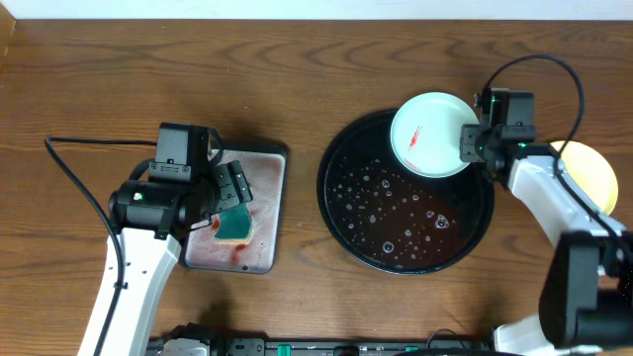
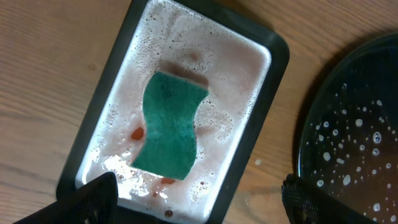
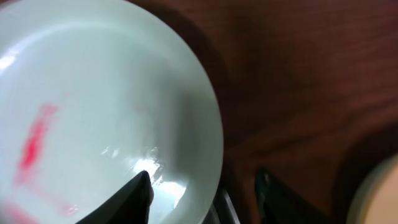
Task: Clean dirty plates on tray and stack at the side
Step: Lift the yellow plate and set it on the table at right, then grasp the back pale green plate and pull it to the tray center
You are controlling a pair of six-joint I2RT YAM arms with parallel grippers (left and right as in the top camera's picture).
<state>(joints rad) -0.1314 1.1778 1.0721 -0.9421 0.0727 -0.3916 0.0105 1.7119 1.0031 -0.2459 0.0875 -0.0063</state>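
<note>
A pale mint plate (image 1: 432, 134) with a red smear rests at the upper right of the black tray (image 1: 346, 213), over its rim. My right gripper (image 1: 469, 144) is at the plate's right edge. In the right wrist view the plate (image 3: 93, 112) fills the left side, and the gripper (image 3: 203, 174) straddles its rim, one finger over the inside and the other outside with a gap, open. A yellow plate (image 1: 591, 178) lies on the table at the far right, partly behind the right arm. My left gripper (image 1: 229, 188) hangs open and empty over the small white tray.
A green sponge (image 2: 171, 124) lies in the small white dark-rimmed tray (image 2: 118, 62), in foamy reddish water. Droplets and a reddish puddle cover the black tray's floor (image 2: 348, 143). A black cable runs across the table by the left arm.
</note>
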